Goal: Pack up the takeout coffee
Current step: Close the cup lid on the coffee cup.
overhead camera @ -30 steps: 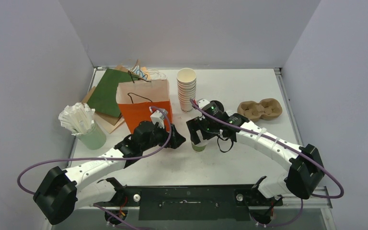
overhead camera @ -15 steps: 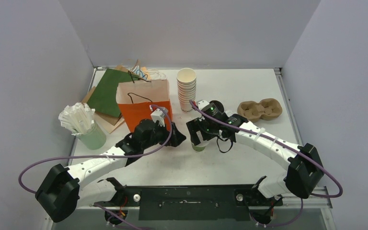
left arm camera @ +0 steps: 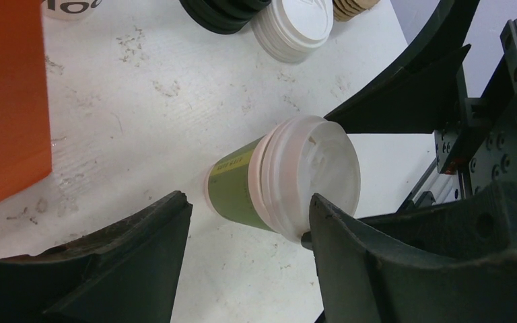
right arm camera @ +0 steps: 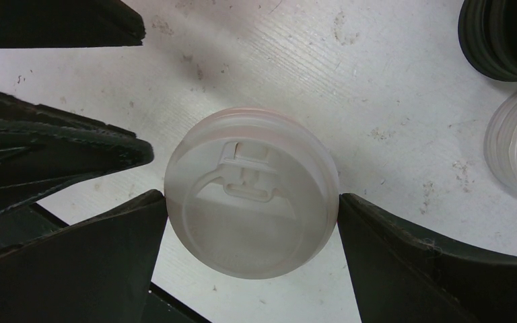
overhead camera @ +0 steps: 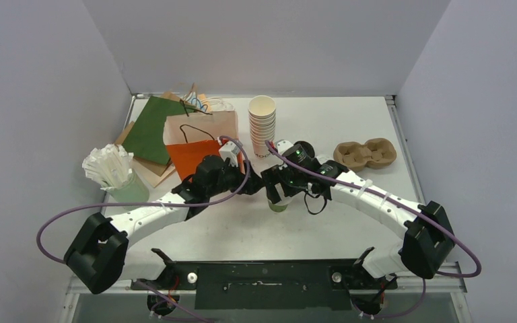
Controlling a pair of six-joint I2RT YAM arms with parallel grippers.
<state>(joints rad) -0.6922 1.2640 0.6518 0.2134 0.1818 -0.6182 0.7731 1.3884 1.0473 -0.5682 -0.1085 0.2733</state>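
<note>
One takeout coffee (overhead camera: 279,204) stands on the table, an olive-green paper cup (left arm camera: 239,190) capped by a white lid (right arm camera: 252,219). My right gripper (right arm camera: 251,202) hangs over it, open, one finger at each side of the lid's rim. My left gripper (left arm camera: 248,202) comes in low from the left, open, with the cup just ahead of its fingertips. Its right finger (left arm camera: 323,222) is at the lid's edge and its left finger (left arm camera: 168,222) is clear of the cup. In the top view the left gripper (overhead camera: 254,186) is right beside the right gripper (overhead camera: 279,195).
An orange paper bag (overhead camera: 205,151) stands open just left of the left gripper. Behind it are flat bags (overhead camera: 151,128). A stack of lidless white cups (overhead camera: 262,124), loose black lids (left arm camera: 225,10), white lids (left arm camera: 296,23), a cardboard carrier (overhead camera: 365,153) and a cup of stirrers (overhead camera: 114,171) surround the arms.
My left arm has swung forward and right, bringing its gripper up to the cup, and its jaws have narrowed a little. The right arm and the cup have stayed put.
</note>
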